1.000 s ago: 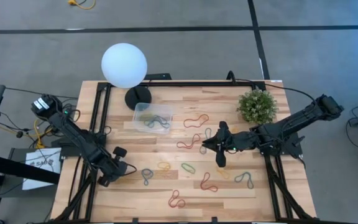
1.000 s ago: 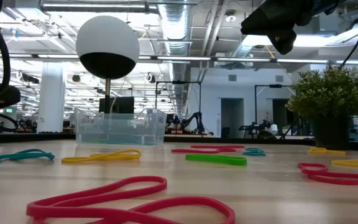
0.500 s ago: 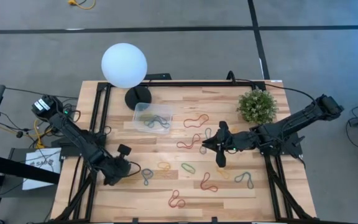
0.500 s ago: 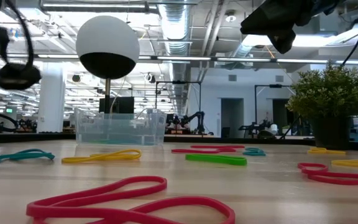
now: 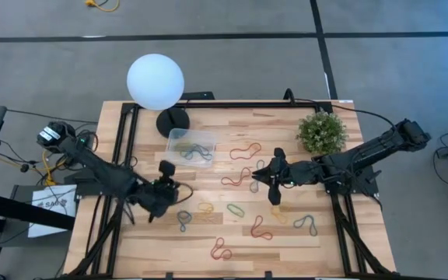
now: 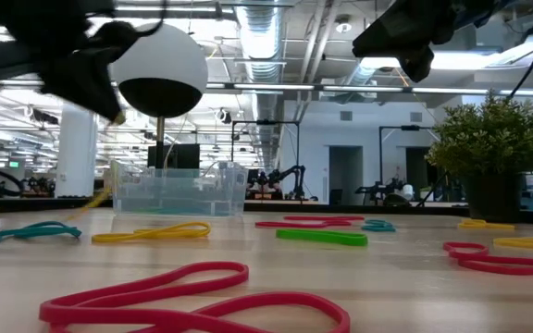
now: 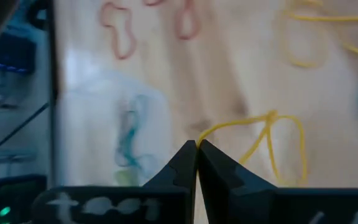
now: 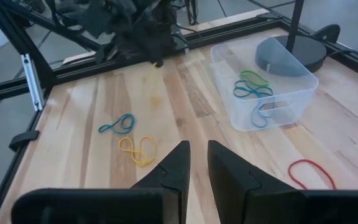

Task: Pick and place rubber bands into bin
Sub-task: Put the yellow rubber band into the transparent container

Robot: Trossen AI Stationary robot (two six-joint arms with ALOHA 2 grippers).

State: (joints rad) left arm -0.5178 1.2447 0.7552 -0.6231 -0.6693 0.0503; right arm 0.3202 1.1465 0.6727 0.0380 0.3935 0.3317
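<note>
Left gripper fingers pinch a yellow rubber band; it's light, floppy, dangling. Right gripper hovers, fingers narrow.

Pale wood-plank table, clear plastic bin, matt black pincers

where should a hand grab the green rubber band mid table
Probably straight down from above, pinching across one long side of the green rubber band: it lies flat on the table as a thin, narrow loop, so no side offers an edge.
</note>
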